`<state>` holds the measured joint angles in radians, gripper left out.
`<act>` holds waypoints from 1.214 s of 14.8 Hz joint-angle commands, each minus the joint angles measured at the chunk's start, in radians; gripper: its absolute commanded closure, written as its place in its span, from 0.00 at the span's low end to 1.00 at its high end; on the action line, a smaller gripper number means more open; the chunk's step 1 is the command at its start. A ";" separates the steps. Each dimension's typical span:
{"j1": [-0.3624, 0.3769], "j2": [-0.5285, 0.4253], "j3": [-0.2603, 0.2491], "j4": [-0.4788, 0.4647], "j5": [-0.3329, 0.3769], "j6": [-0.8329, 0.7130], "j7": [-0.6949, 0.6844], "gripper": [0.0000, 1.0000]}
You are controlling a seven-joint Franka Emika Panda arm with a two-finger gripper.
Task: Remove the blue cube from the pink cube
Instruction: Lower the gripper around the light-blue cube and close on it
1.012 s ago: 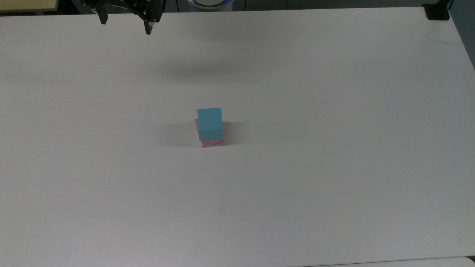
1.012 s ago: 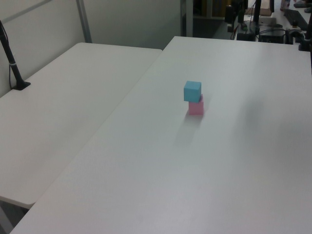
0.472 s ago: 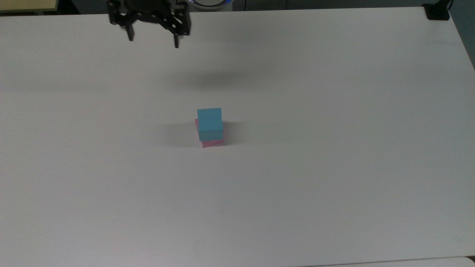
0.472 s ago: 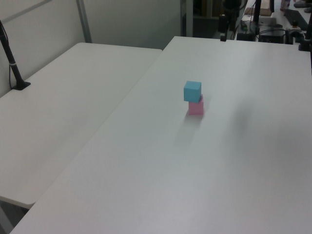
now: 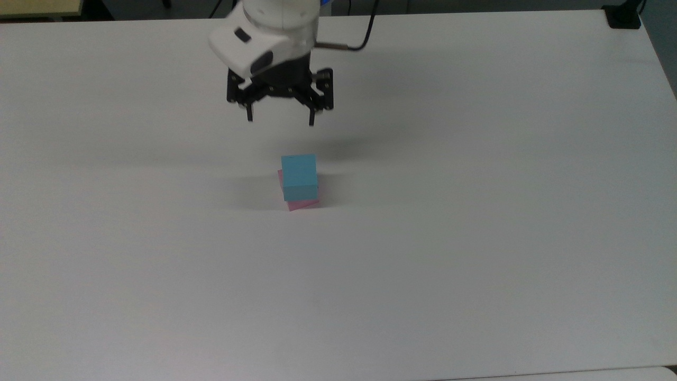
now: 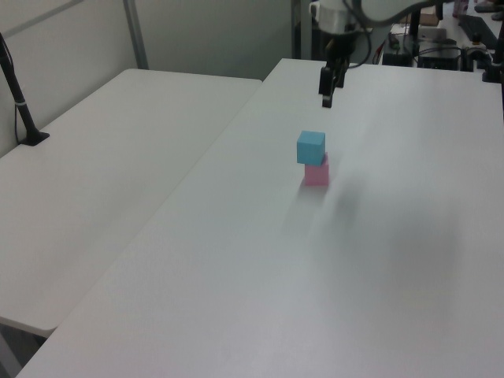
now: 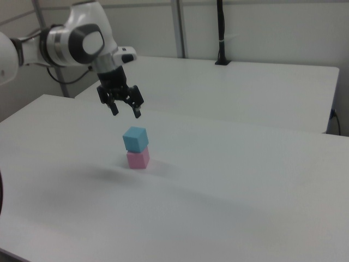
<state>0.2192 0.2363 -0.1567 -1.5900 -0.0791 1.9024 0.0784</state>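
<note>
light-blue cube (image 5: 299,176), pastel-pink cube (image 5: 304,203), plain white table (image 5: 476,211), black claw (image 5: 280,120)

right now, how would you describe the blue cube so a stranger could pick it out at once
Start with the big white table; near its middle stands a small stack of two cubes, below the open gripper hanging in the air. The blue cube is the top one, sitting slightly askew on the pink cube. Light blue colour and upper position set it apart.

A robotics lab: bare white tables (image 7: 262,82), a clamped black pole (image 7: 221,33), cabled equipment (image 6: 441,55) behind
</note>
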 commanded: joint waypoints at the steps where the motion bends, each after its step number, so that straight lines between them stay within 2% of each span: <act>1: 0.016 0.057 -0.012 -0.008 0.013 0.081 0.015 0.00; 6: 0.043 0.129 -0.007 -0.010 0.009 0.130 0.007 0.00; 11: 0.045 0.158 -0.006 -0.027 0.009 0.181 0.014 0.00; 13: 0.045 0.169 -0.006 -0.038 0.002 0.199 0.014 0.06; 15: 0.045 0.172 -0.006 -0.045 -0.002 0.210 0.012 0.14; 16: 0.043 0.172 -0.007 -0.045 -0.004 0.210 0.008 0.22; 18: 0.045 0.167 -0.006 -0.045 -0.004 0.208 0.006 0.53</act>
<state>0.2548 0.4211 -0.1560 -1.6119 -0.0797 2.0854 0.0817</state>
